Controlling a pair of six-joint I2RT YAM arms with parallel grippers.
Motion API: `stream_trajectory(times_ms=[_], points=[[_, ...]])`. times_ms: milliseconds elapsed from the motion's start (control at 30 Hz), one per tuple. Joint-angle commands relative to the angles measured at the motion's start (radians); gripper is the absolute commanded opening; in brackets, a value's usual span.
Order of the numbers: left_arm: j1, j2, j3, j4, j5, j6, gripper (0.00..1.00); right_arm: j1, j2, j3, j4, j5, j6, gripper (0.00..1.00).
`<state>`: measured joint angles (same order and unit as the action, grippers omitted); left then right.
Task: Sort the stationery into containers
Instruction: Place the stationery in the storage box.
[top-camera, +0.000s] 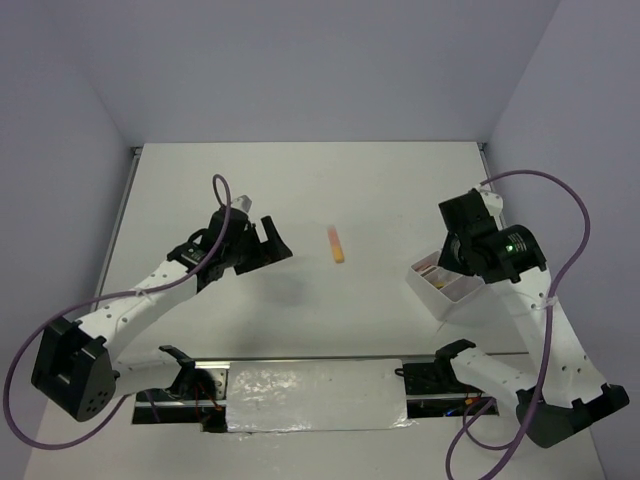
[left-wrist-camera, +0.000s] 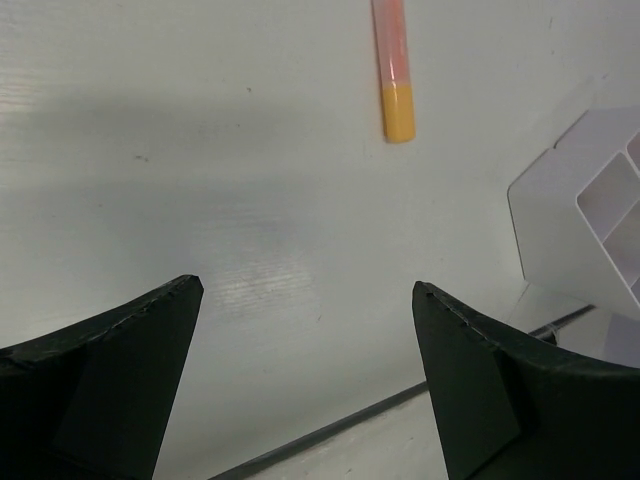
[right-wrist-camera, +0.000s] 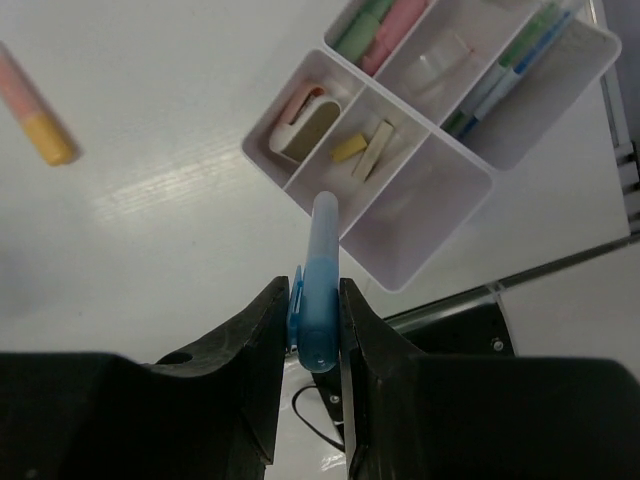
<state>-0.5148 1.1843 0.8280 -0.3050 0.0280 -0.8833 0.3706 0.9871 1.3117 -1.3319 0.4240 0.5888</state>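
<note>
Right wrist: R jaws pinch blue marker (right-wrist-camera: 320, 290) by tray (right-wrist-camera: 415, 215).

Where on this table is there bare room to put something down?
Bare: the far strip of the table behind the orange-tipped marker, and the gaps between that marker and the open left hand, and between it and the tray. Crowded: around the tray, where the right hand holds a blue marker.

White arms (top-camera: 130, 305), black hands (top-camera: 275, 240), purple cables (top-camera: 530, 172)
</note>
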Motion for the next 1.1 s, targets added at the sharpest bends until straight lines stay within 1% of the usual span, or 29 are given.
stream_trajectory(times_ms=[0,100,267,333,433,567,767,933,967,1000,1067], points=[[-0.011,0.011,-0.042,0.102,0.116,0.035,0.99,-0.018,-0.021,-0.043,-0.115,0.029,0.077,0.0],[-0.021,0.031,-0.041,0.099,0.127,0.037,0.99,-0.022,-0.031,-0.071,-0.115,0.012,0.108,0.0],[-0.025,0.029,-0.05,0.132,0.164,0.032,0.99,-0.065,-0.083,-0.08,-0.115,0.065,0.126,0.0],[-0.025,0.02,-0.053,0.135,0.165,0.03,0.99,-0.087,-0.088,-0.066,-0.115,0.088,0.108,0.0],[-0.025,0.014,-0.058,0.144,0.174,0.029,0.99,-0.179,-0.091,-0.081,-0.115,0.085,0.053,0.0],[-0.027,0.008,-0.061,0.144,0.181,0.029,0.99,-0.22,-0.12,-0.121,-0.113,0.088,0.031,0.0],[-0.027,0.0,-0.058,0.144,0.188,0.027,0.99,-0.24,-0.127,-0.135,-0.113,0.067,0.019,0.0],[-0.027,-0.008,-0.055,0.138,0.184,0.029,0.99,-0.245,-0.116,-0.141,-0.11,0.058,0.019,0.09],[-0.027,-0.006,-0.052,0.135,0.182,0.03,0.99,-0.243,-0.113,-0.14,-0.112,0.058,0.017,0.18],[-0.025,-0.009,-0.05,0.135,0.182,0.032,0.99,-0.243,-0.11,-0.138,-0.11,0.055,0.016,0.21],[-0.027,-0.008,-0.047,0.133,0.176,0.032,0.99,-0.245,-0.11,-0.135,-0.11,0.055,0.014,0.34]])
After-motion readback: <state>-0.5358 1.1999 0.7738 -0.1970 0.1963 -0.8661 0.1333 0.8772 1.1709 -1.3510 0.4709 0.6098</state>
